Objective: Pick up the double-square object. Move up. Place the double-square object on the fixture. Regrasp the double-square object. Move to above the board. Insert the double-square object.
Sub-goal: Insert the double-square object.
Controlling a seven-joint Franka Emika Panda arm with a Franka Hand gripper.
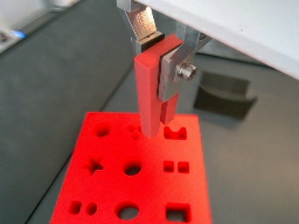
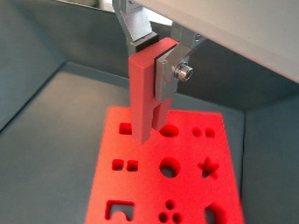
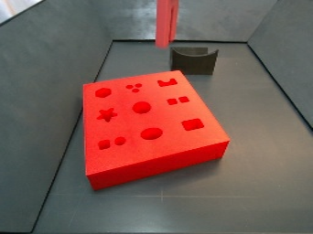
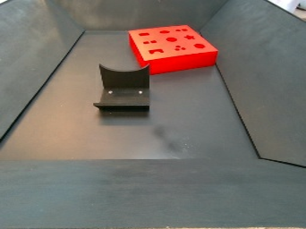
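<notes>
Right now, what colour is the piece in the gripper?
Red: the double-square object in the gripper, clearest in a wrist view.

In both wrist views the end effector pointed straight down, its silver fingers clamped from both sides on the upper end of the block, which hung upright toward 6 o'clock.

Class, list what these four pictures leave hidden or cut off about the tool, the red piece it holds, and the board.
- Tool: out of frame in both side views.
- Double-square object: its upper end is cut by the top edge in a side view; absent from the other.
- Board: in both wrist views the object hides some cut-outs, so the target slot is unclear.
</notes>
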